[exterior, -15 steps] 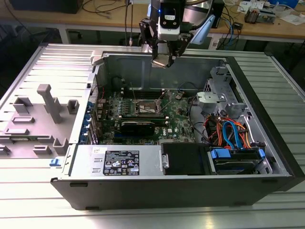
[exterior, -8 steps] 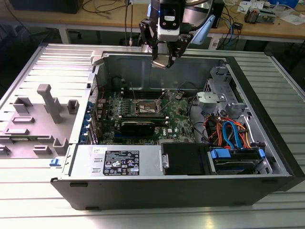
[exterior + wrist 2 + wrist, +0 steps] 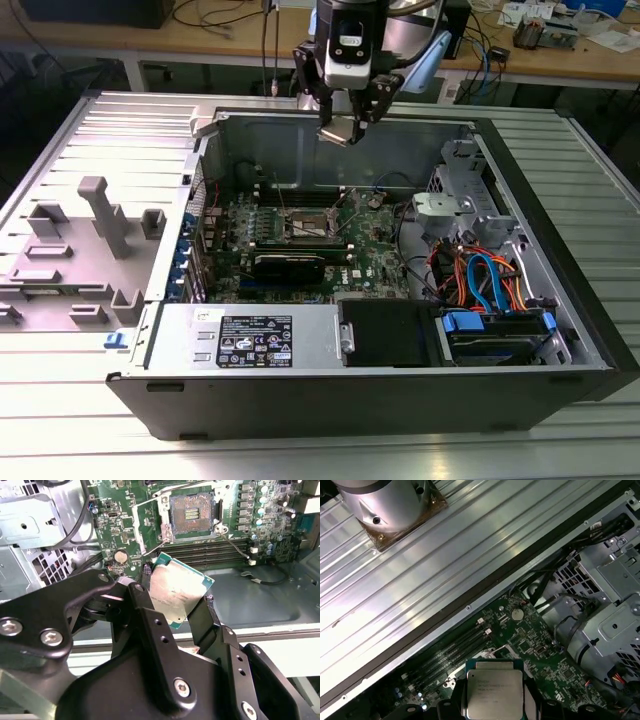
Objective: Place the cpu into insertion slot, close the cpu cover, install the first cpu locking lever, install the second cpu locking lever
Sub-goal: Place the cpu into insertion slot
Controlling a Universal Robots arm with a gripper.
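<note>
While jaws grip cpu (image 3: 175,592), insertion slot (image 3: 192,514) sits uncovered.

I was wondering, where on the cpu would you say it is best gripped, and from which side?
By two opposite thin edges, as the gripper holds the cpu now: one finger on each edge, coming from the metal-top side. It is a thin flat square, so pinching the edges likely leaves its underside free to meet the insertion slot.

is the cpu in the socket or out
Out. The pincer holds the cpu above the open case in the exterior view; in the second wrist view the insertion slot lies bare.
</note>
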